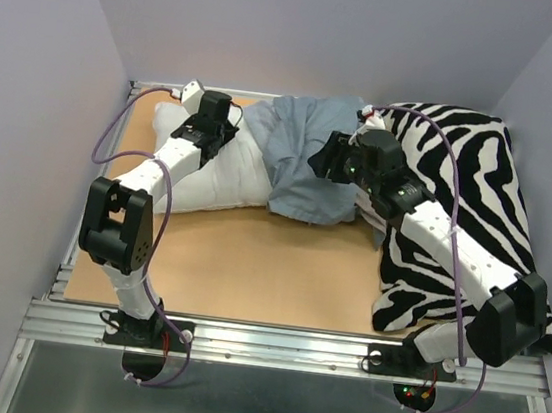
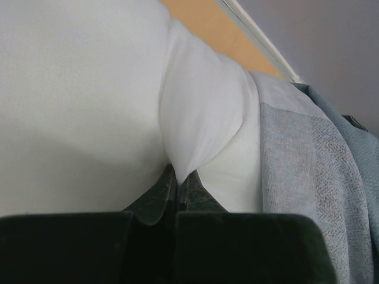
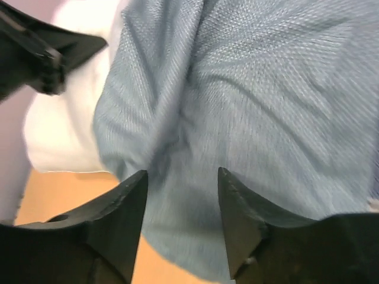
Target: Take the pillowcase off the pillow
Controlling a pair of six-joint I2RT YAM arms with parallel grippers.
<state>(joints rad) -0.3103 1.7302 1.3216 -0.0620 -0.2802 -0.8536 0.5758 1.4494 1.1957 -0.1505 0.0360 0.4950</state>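
Observation:
The white pillow [image 1: 221, 175] lies at the back left of the table, its right part inside the slate blue-grey pillowcase [image 1: 307, 160]. My left gripper [image 1: 217, 131] is shut on a pinched fold of the pillow [image 2: 195, 130]; the pillowcase edge [image 2: 308, 177] shows at the right of the left wrist view. My right gripper [image 1: 324, 162] is open, its fingers [image 3: 234, 201] close over the bunched pillowcase [image 3: 249, 100], not holding it. The pillow [image 3: 65, 130] shows white at the left of the right wrist view.
A black-and-white zebra-striped cushion [image 1: 461, 214] fills the right side of the table under my right arm. The tan tabletop [image 1: 259, 265] is bare in front. Grey walls enclose the back and sides. A metal rail [image 1: 289, 349] runs along the near edge.

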